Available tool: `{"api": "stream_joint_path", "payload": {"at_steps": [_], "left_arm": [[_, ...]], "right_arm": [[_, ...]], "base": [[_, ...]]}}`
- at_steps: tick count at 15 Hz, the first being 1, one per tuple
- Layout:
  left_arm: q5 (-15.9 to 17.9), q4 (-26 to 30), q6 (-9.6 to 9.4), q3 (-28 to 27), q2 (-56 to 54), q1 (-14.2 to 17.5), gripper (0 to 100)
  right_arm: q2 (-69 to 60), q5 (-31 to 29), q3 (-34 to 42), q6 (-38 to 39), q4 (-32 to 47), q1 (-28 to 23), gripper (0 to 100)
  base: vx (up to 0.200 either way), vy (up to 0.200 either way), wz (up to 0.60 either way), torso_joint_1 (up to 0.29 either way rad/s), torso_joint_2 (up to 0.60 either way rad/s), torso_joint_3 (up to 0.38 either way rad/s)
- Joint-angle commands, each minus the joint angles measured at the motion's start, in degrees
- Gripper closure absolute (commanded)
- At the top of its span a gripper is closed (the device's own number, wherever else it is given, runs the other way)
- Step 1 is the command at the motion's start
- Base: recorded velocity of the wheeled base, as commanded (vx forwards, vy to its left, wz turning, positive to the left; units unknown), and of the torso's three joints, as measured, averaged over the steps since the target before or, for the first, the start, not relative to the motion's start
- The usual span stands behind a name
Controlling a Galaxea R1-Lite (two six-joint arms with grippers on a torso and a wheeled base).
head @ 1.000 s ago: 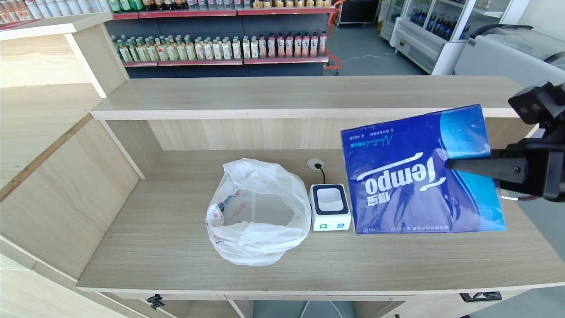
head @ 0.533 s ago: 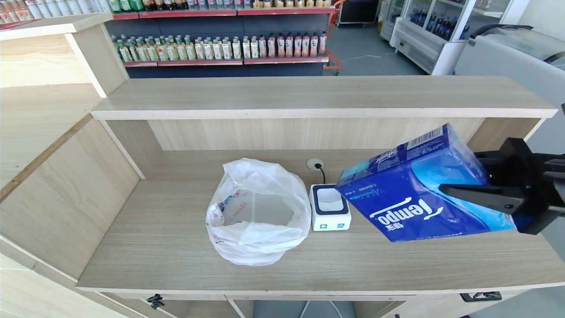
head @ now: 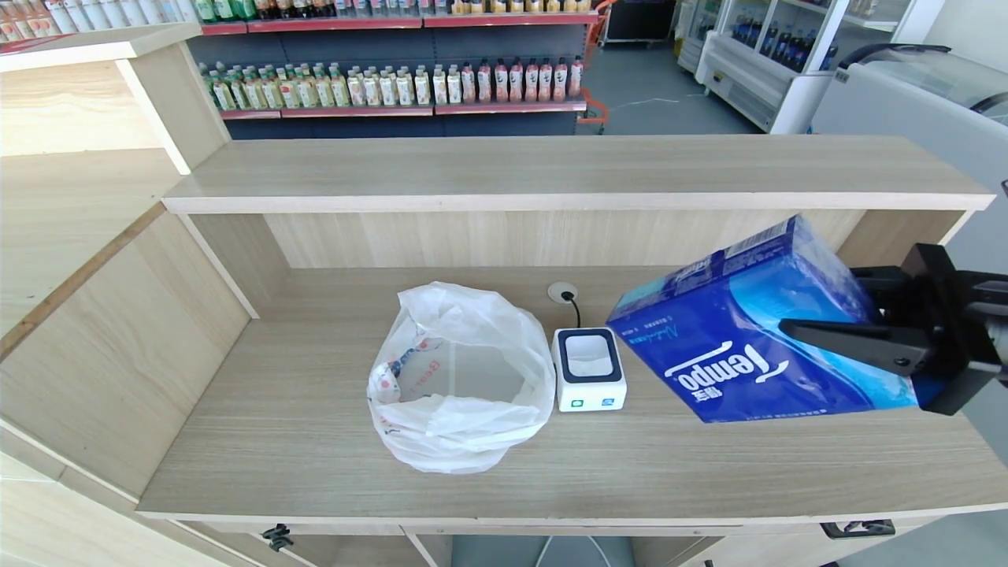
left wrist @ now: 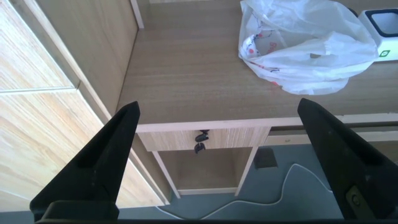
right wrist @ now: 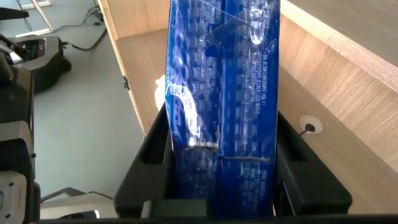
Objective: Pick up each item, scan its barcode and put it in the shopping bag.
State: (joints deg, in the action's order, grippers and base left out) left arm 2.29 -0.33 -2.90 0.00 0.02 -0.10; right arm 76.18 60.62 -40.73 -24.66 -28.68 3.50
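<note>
- The right end effector (head: pixel 823 303) reaches in from the right edge of the head view, clenched on a blue tissue pack (head: pixel 740 354); one black finger (head: pixel 858 340) lies across the pack's printed front face.
- In the right wrist view the right end effector (right wrist: pixel 222 146) has a finger pressed to each broad face of the tissue pack (right wrist: pixel 224 93).
- The tissue pack hangs in the air at centre right of the head view, tilted, with its lower left corner pointing down and towards the scanner (head: pixel 589 368). It is clear of the desk (head: pixel 315 441).
- A barcode (head: pixel 754 246) shows on the pack's narrow upper side, facing up and away.
- The white scanner stands on the desk at the frame's centre, just left of the pack, window facing up. Its cable runs to a round hole (head: pixel 562 292) behind it.
- A white shopping bag (head: pixel 461 378) stands open on the desk, just left of the scanner and touching or nearly touching it.
- The left end effector (left wrist: pixel 217 112) hangs released, its two dark fingers spread wide, above the desk's front edge, with the shopping bag (left wrist: pixel 305 43) and the scanner (left wrist: pixel 382 18) beyond it.
- Shelves of bottles (head: pixel 394 83) line the top of the head view.
</note>
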Motion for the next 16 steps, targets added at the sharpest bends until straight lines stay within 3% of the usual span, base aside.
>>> {"api": "stream_joint_path", "payload": {"at_steps": [1, 16], "left_arm": [[0.0, 0.0, 0.0, 0.0, 0.0, 0.0, 0], [0.0, 0.0, 0.0, 0.0, 0.0, 0.0, 0]], "right_arm": [[-0.1, 0.0, -0.1, 0.0, -0.1, 0.1, 100], [-1.8, -0.1, -0.3, 0.0, -0.1, -0.9, 100]], "base": [[0.0, 0.0, 0.0, 0.0, 0.0, 0.0], [0.0, 0.0, 0.0, 0.0, 0.0, 0.0]]}}
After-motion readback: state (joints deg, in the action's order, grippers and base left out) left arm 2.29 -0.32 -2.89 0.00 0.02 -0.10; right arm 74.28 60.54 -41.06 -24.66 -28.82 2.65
